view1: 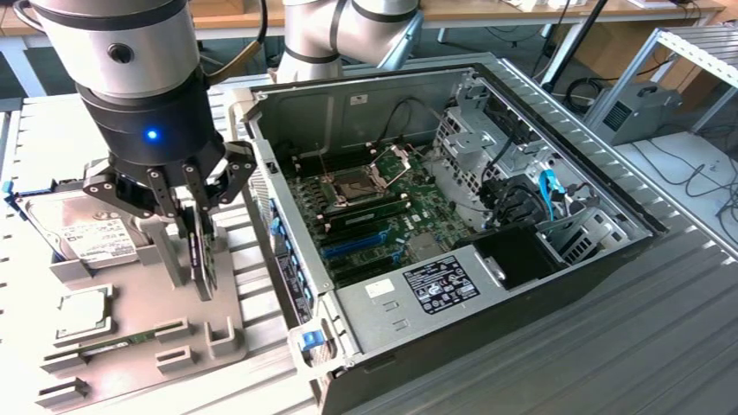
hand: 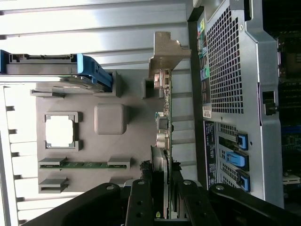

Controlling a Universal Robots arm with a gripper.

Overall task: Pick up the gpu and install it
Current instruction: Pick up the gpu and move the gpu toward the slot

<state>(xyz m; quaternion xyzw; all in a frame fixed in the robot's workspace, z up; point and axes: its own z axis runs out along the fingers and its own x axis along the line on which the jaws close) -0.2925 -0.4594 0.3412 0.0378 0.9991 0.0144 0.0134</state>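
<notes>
gripper (view1: 199,216): jaws clamped on gpu (view1: 206,272) | gpu: upright on edge over tray (view1: 144,307), 9 o'clock of case (view1: 346,108) | why: top-edge grip likely leaves connector edge free, pointing down

Gpu (view1: 206,259) upright over tray (view1: 138,316), beside case (view1: 554,337)

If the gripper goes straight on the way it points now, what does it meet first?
The gripper, pointing down, clasps the thin green-and-black gpu card standing on edge; below that, probably the grey moulded parts tray.
</notes>
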